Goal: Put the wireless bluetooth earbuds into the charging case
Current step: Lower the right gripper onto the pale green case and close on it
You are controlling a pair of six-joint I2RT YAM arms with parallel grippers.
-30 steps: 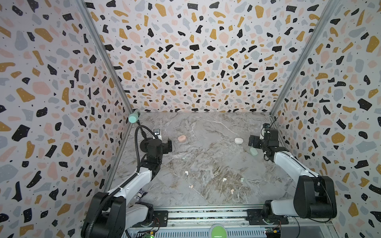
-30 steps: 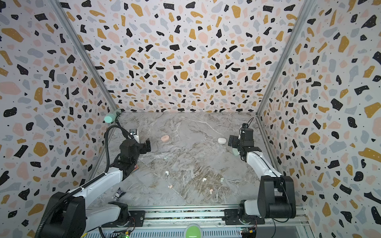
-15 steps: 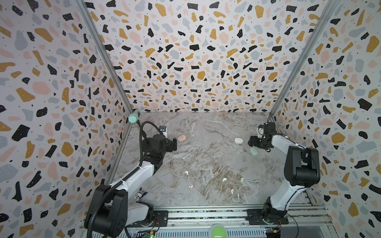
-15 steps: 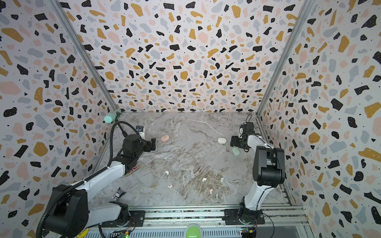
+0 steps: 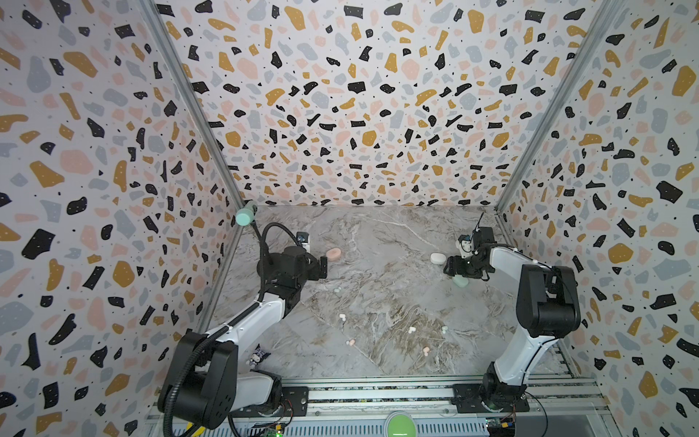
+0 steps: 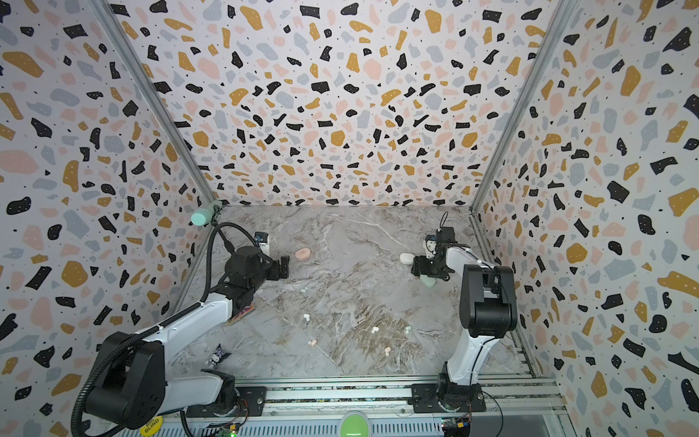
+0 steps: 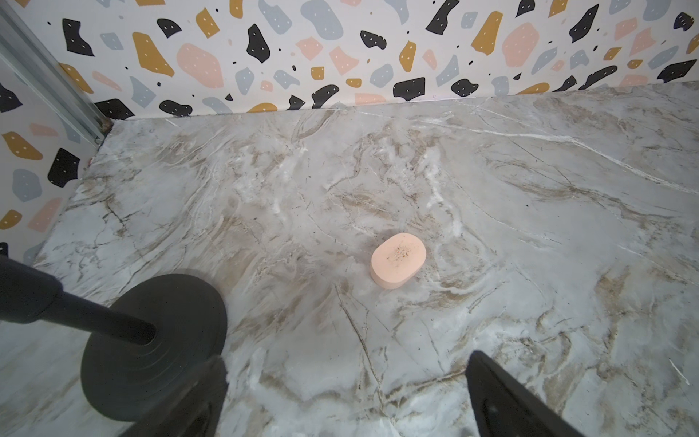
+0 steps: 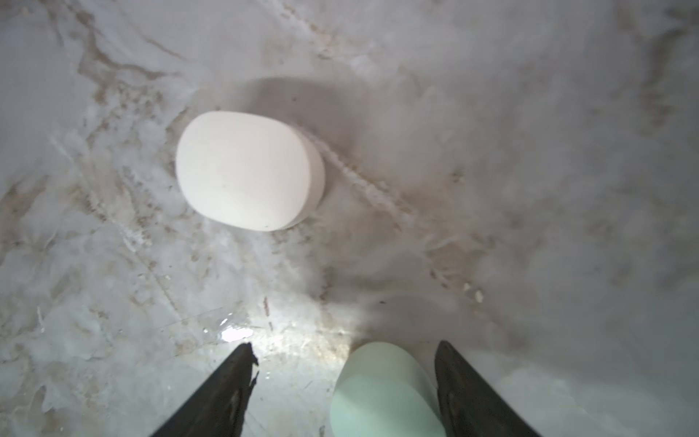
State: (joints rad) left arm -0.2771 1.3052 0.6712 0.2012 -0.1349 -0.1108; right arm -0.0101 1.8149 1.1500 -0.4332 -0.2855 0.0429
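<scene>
top views: grey marble-pattern tabletop boxed in by terrazzo-print walls; we see both arms reaching over its far half. left gripper hangs just short of the peach-pink oval plastic charging case. left wrist view: jaws spread wide, nothing between them, that case flat ahead with lid shut. right gripper is low over the mint-green oval plastic charging case. right wrist view: case sits between the jaws, close against one finger, clear gap to the other, so jaws apart and no grip yet by our read. white oval plastic charging case lies just beside it, lid shut.

wireless bluetooth earbuds: six tiny bean-shaped plastic buds in white, pink and mint, scattered loose across the middle and near half of the table, well apart from all three cases. none seated.

handling, our judgement: buds are very light, hard, smooth and rounded, so they'll likely roll or squirt out of a flat pinch. we'd take each across its narrow waist, fingertips low at the table, gentle squeeze. cases are light, slick shells that will skate on marble; pin across the short sides, lid needs opening first.
</scene>
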